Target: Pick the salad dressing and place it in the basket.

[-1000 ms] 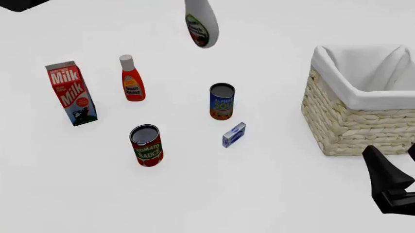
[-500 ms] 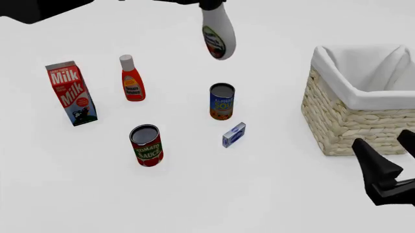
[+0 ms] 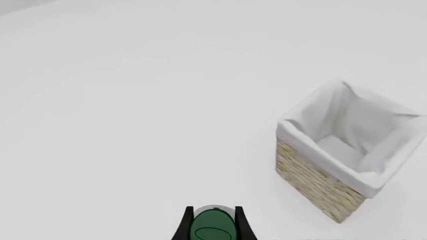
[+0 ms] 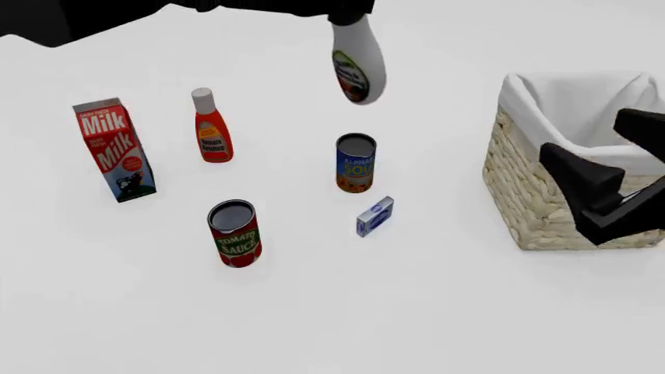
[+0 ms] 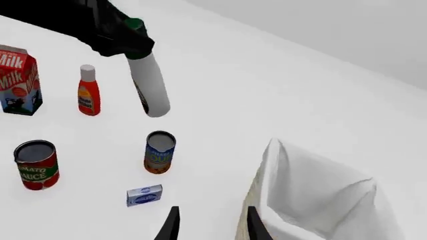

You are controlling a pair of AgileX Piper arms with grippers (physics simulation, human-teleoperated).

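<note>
While salad dressing [image 4: 359, 68] hangs aloft | soup can [image 4: 356, 162] below | basket [image 4: 540, 195] right

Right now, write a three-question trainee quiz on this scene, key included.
1. True or false: the salad dressing already lies in the basket.
2. Which gripper holds the dressing? A) left B) right
3. Fill in: the can nearest the small blue box reads ____.

Key: 1. False: the left gripper holds it in the air, apart from the basket. 2. A; the right gripper is open. 3. Soup.
</note>
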